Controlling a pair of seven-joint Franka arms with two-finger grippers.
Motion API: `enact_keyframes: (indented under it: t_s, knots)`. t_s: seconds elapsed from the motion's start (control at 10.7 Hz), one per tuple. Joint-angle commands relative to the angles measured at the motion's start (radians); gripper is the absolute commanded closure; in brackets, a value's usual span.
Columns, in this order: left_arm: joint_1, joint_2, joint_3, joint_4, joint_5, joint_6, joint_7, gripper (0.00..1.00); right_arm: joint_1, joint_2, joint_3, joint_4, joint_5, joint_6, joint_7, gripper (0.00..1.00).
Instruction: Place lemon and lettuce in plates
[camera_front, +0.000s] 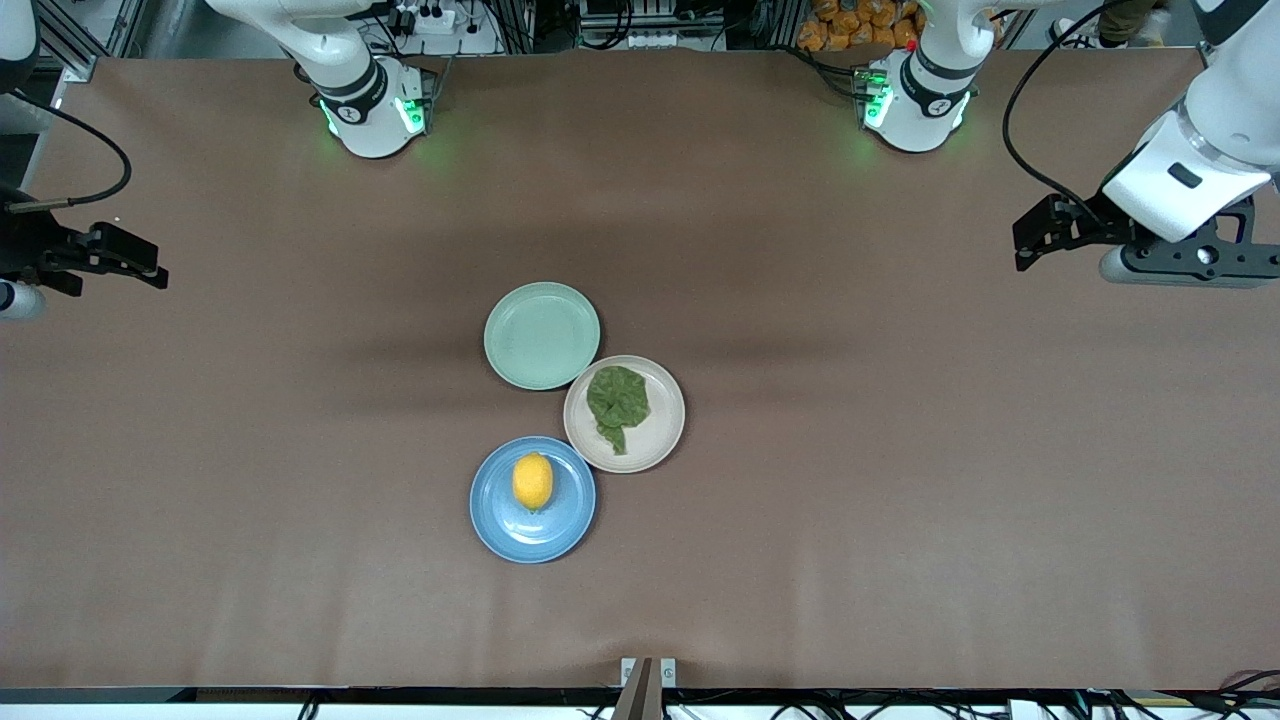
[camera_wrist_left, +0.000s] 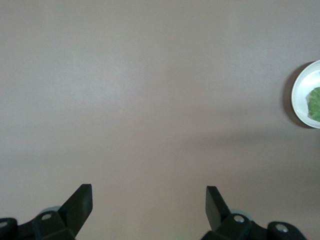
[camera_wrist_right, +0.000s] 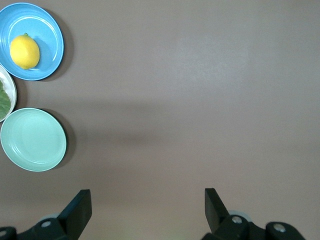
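Observation:
The yellow lemon (camera_front: 532, 480) lies in the blue plate (camera_front: 500, 525), also seen in the right wrist view as lemon (camera_wrist_right: 24, 51) in blue plate (camera_wrist_right: 47, 30). The dark-green lettuce (camera_front: 617, 402) lies in the beige-pink plate (camera_front: 665, 420); the left wrist view shows that plate's edge (camera_wrist_left: 300, 95) with lettuce (camera_wrist_left: 315, 102). My left gripper (camera_front: 1035, 245) hangs open and empty over the table at the left arm's end. My right gripper (camera_front: 135, 265) hangs open and empty over the right arm's end. Both are well apart from the plates.
An empty mint-green plate (camera_front: 541, 334) touches the beige-pink plate, farther from the front camera; it shows in the right wrist view (camera_wrist_right: 33, 140). The brown table (camera_front: 900, 500) stretches bare around the three plates.

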Motion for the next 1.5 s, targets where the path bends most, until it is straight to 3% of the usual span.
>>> enact_keyframes:
  t_s: [0.0,1.41]
  knots:
    - [0.013,0.011,-0.001,0.027,-0.025,-0.043,0.033,0.00,0.001,-0.009,0.002,0.002,-0.014,-0.012,-0.005,0.00]
    - [0.030,0.045,-0.001,0.061,-0.029,-0.039,0.031,0.00,0.001,-0.009,0.002,0.001,-0.014,-0.022,-0.007,0.00]
